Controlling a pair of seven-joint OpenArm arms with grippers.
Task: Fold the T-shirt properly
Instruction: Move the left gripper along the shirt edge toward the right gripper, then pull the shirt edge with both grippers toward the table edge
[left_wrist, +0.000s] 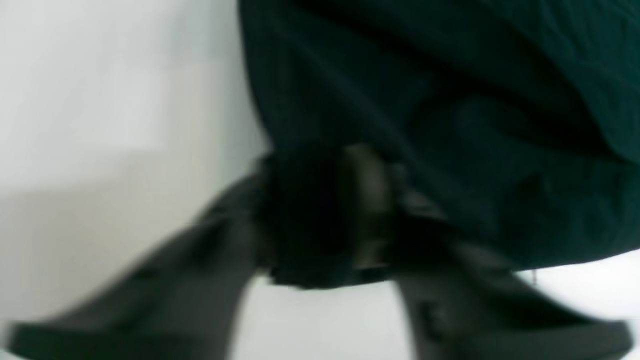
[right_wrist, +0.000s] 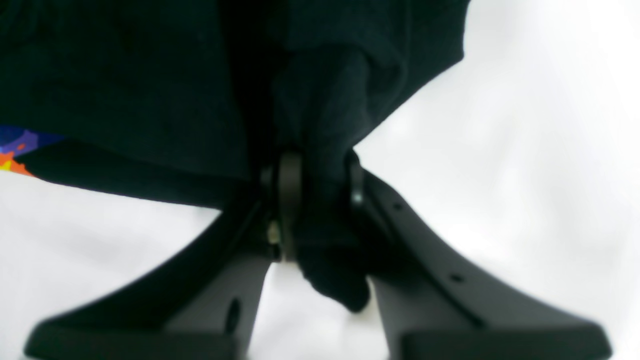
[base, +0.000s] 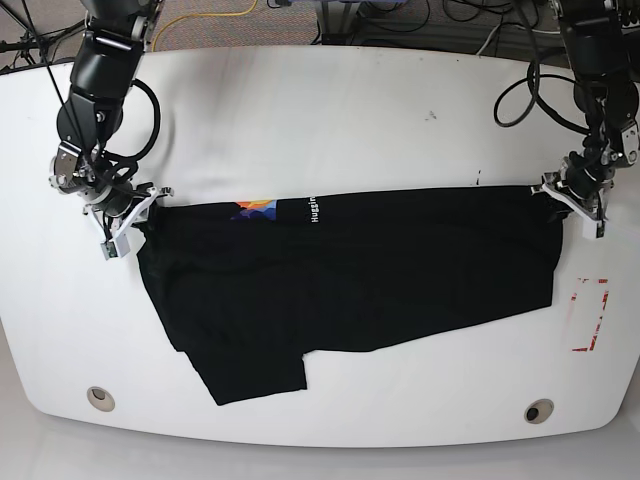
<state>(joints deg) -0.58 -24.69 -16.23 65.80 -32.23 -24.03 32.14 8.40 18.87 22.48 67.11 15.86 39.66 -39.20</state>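
The T-shirt (base: 350, 275) is lying across the middle of the table (base: 330, 110). The right wrist view is showing the right gripper (right_wrist: 320, 200) fingers clamped on a cloth fold; in the blurred left wrist view, the left gripper (left_wrist: 325, 215) fingers are at the hem, and whether they have fully shut on it is unclear.

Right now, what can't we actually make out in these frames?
- White lettering on the T-shirt, base view: only partly readable.
- Left gripper, left wrist view: motion blur; whether its jaws have fully shut on the cloth is unclear.
- Colourful print, right wrist view: cut off by the frame's left edge.
- T-shirt's far sleeve, base view: folded under, hidden by the cloth.
- Right gripper: pinches cloth; fingertips buried in fabric.
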